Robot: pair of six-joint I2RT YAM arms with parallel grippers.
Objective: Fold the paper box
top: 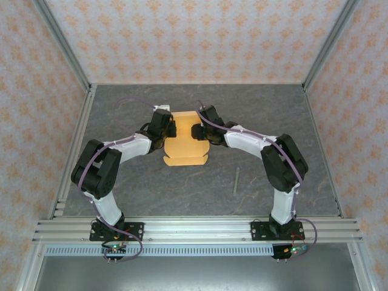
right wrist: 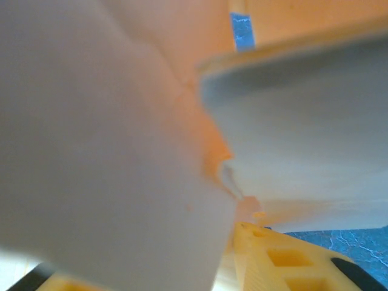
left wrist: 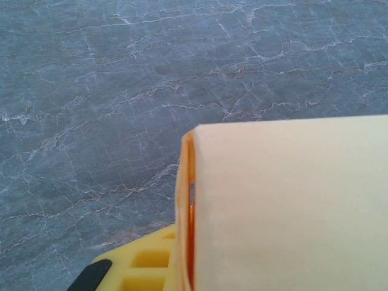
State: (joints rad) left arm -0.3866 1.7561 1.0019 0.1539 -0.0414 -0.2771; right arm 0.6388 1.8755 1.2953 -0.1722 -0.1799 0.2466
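The paper box (top: 185,144) is a light orange card lying mid-table, its near flaps spread flat. My left gripper (top: 172,128) is at the box's left edge, shut on a folded-up side wall. In the left wrist view that pale wall (left wrist: 285,206) stands against my yellow finger (left wrist: 142,267), and the other finger is hidden behind it. My right gripper (top: 196,131) is at the box's right edge. Its yellow finger (right wrist: 291,260) shows at lower right, and a blurred curved card flap (right wrist: 103,163) fills the gap to the other finger. Contact there is hidden.
A thin greenish stick (top: 236,180) lies on the grey marbled tabletop (top: 121,109) to the right of the box, near the right arm. Metal frame posts and patterned walls enclose the table on three sides.
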